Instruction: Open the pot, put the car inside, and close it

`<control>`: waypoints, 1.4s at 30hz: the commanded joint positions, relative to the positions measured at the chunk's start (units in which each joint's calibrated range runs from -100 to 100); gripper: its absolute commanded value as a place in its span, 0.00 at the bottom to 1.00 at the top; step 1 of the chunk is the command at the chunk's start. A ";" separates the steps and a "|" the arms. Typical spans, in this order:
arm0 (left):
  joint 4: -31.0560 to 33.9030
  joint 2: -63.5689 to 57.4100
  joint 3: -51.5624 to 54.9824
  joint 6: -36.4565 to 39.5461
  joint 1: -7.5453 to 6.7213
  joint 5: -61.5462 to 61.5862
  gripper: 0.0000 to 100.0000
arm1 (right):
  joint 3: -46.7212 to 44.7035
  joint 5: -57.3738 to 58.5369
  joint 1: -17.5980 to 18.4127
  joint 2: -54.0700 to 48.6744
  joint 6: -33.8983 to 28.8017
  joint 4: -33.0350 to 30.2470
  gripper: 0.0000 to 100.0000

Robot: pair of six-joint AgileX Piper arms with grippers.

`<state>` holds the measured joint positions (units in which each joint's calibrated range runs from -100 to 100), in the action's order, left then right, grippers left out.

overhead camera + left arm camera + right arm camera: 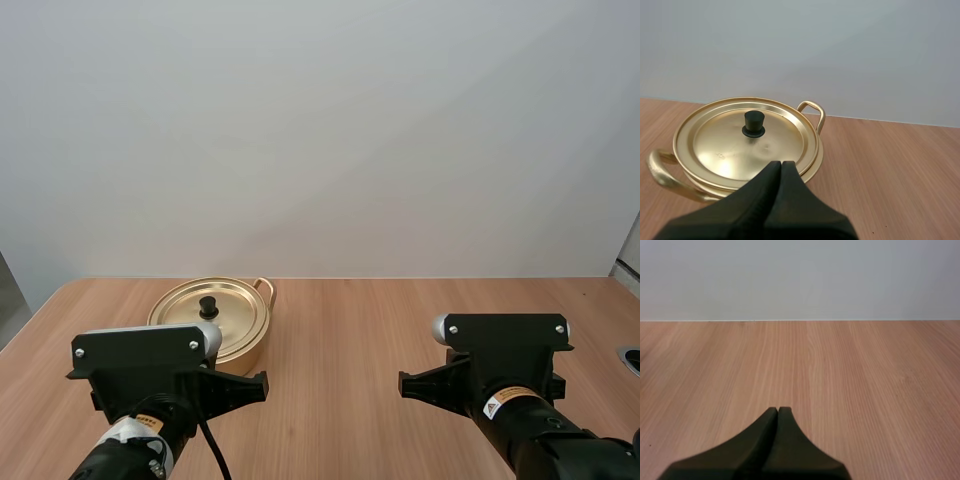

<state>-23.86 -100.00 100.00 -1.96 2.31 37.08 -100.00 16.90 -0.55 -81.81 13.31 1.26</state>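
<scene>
left gripper (780, 164) closed, empty; lid knob (754, 123) just beyond, slightly left. right gripper (777, 410) closed, empty, farther off.

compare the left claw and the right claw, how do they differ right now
The left claw points at the gold pot, close in front of it; the right claw points across the wooden table. The left claw is lined up near the closed lid, while the right claw is well off to the pot's side. Shared: both claws are shut on nothing, fingers pressed into one dark wedge.
</scene>
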 commanded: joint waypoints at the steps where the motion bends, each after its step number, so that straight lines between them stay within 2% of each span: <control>1: 0.06 0.00 0.00 -0.01 0.03 0.06 0.00 | 0.00 0.07 0.03 -0.04 0.08 0.13 0.00; 4: 0.06 0.00 0.00 -0.01 0.03 0.06 0.00 | 0.00 1.71 0.40 -2.35 0.08 0.59 0.00; 11: 0.06 0.00 0.00 -0.01 0.03 0.06 0.00 | 0.00 14.13 0.64 -18.19 0.08 0.78 0.00; 42: 0.15 0.00 0.00 -0.01 0.03 0.10 0.00 | 0.00 14.34 0.64 -18.19 0.08 0.52 0.00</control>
<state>-23.86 -100.00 100.00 -1.96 2.31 36.92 -100.00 31.31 0.08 -100.00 13.41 1.79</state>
